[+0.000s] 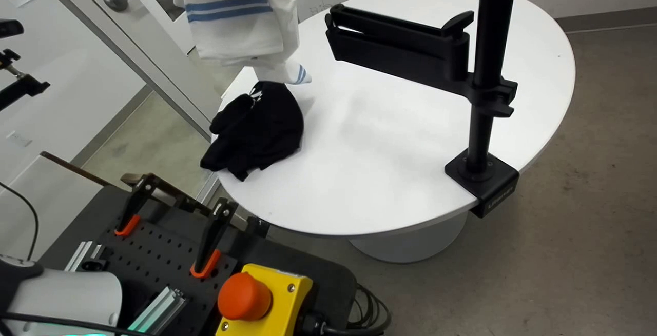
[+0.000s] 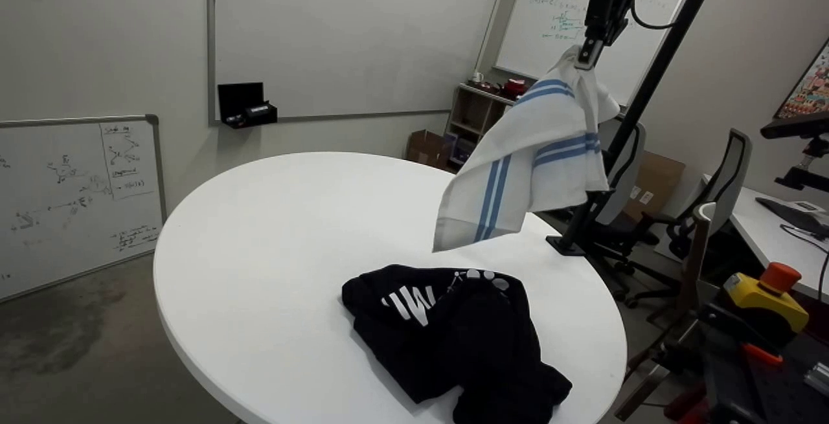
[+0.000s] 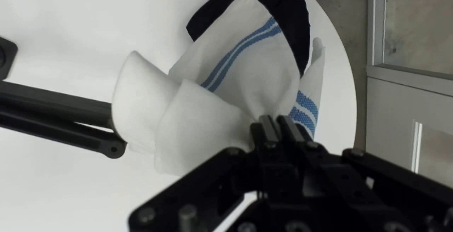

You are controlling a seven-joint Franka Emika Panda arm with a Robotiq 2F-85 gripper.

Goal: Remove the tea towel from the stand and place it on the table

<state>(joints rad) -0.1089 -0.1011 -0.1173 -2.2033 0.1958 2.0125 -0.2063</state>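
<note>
The black two-fingered gripper (image 3: 276, 125) is clenched on a gathered pinch of the white cloth tea towel with paired blue stripes (image 2: 528, 152). Its fingertips (image 3: 290, 129) stand close together, and folds of cloth spread out from them in the wrist view. The towel hangs loosely above the round white table (image 2: 259, 243); in an exterior view its lowest corner is over the tabletop, inward from the right edge. An exterior view shows a gap between the cloth and the folded black arm (image 1: 395, 51) of the stand.

Near the towel, a crumpled black fabric garment with white print (image 2: 447, 340) lies on the table, reaching the left edge in an exterior view. The stand's tall black post (image 1: 493, 48) rises from a square black base (image 1: 482, 174) at the lower right edge in an exterior view.

Past the lower left edge in an exterior view, a yellow box (image 1: 282, 295) with a round red-orange button (image 1: 244, 295) sits near two black clamps with orange tips (image 1: 208, 261). Beyond the far edge in an exterior view, a large whiteboard (image 2: 356, 35) is on the wall.
</note>
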